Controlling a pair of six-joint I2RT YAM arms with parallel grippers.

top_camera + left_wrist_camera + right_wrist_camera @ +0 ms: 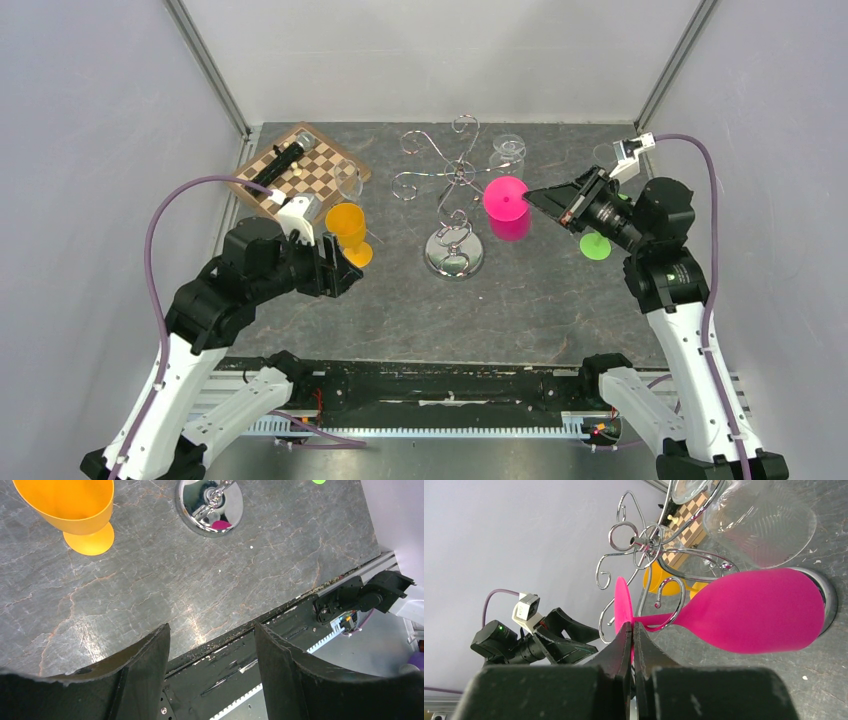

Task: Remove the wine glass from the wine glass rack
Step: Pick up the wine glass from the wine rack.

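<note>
The cell is closed in by pale grey walls [90, 150] on the left, back and right. Slanted metal frame posts [205, 65] are set at the two back corners. The floor of the cell is formed by a dark grey table [570, 310], veined like stone with paler and rust-coloured lines. In the left wrist view, small crumbs and scuffs are scattered across it. A black rail [430, 385] is fixed along its near edge.

A chessboard [318, 172] is laid at the back left corner, and an orange goblet [347, 225] is stood upright just in front of it. Beside the goblet the left gripper [211, 626] is held with its jaws parted wide and nothing between them.

At the centre the wine glass rack [455, 180] is planted on its round mirrored base [454, 252]. The pink wine glass [506, 205] is hung upside down from the rack's right-hand scroll arm, its stem threaded through the curl. A clear glass [508, 150] is hung just behind it.

The rim of the pink foot is pinched between the closed jaws of the right gripper [632, 625]. A green disc [596, 246] is seen on the table below the right arm.
</note>
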